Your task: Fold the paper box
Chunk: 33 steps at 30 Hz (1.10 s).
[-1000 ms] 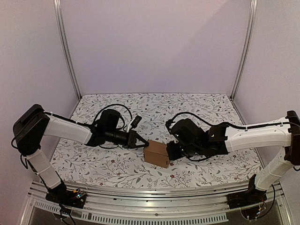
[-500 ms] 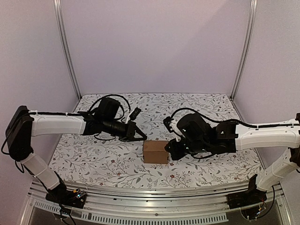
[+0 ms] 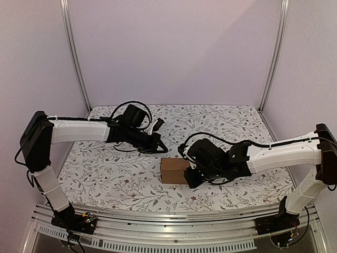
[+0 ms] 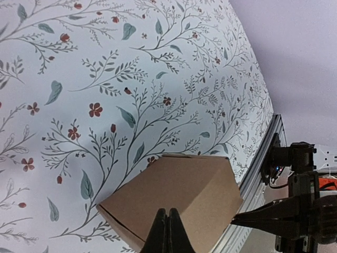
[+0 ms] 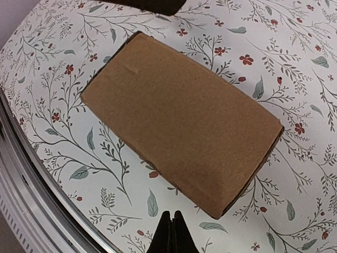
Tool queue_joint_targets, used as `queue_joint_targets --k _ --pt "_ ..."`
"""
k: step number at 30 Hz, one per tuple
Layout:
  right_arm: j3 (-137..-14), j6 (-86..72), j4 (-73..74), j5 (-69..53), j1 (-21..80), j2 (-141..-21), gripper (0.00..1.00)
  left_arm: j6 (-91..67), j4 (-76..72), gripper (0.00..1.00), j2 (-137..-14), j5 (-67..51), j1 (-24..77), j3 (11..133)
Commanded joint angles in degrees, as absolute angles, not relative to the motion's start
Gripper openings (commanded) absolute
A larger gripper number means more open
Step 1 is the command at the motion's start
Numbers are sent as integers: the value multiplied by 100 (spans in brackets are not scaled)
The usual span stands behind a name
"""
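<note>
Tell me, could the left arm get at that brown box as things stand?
Probably yes: only bare tablecloth lies between the left arm's shut fingers and the box; the right arm sits on its other side.

Floral tablecloth (image 3: 221,118), metal rail (image 3: 174,216), pale walls (image 3: 174,52)

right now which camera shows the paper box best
The right wrist view: the paper box fills the frame, one broad face and its edges clear. The left wrist view catches it low, cut by the frame edge; the top view shows it small.

Matt brown cardboard paper box (image 5: 179,121) on flower-printed cloth (image 5: 274,63)
</note>
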<state>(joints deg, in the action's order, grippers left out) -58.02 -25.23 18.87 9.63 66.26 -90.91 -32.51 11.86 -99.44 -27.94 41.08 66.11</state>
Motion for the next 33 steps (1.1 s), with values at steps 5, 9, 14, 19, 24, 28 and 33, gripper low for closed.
queue_joint_targets --k 5,9,14,19,24,28,33 --pt "-5811 -2898 1869 1535 6551 -9391 0 -3086 1306 0 -10603 -2717 4149 6593" --pt "-5857 -3013 1855 1664 6429 -9473 0 -3078 1264 0 -10475 -2743 4149 6398" --pt "-6014 -3027 1796 1646 6292 -9608 0 -3084 1257 0 -10204 -2796 4157 6146" --pt "-6114 -2977 1461 1288 6178 -9846 0 -3149 1198 0 -9906 -2793 4175 5893" --pt "-6179 -2983 971 779 6041 -10160 0 -3193 1185 0 -9713 -2782 4207 5812" --pt "-6217 -3031 678 556 5963 -10377 0 -3196 1173 0 -9647 -2760 4210 5779" --pt "-6022 -3313 189 218 5816 -10544 0 -3199 1132 0 -9689 -2798 4223 5749"
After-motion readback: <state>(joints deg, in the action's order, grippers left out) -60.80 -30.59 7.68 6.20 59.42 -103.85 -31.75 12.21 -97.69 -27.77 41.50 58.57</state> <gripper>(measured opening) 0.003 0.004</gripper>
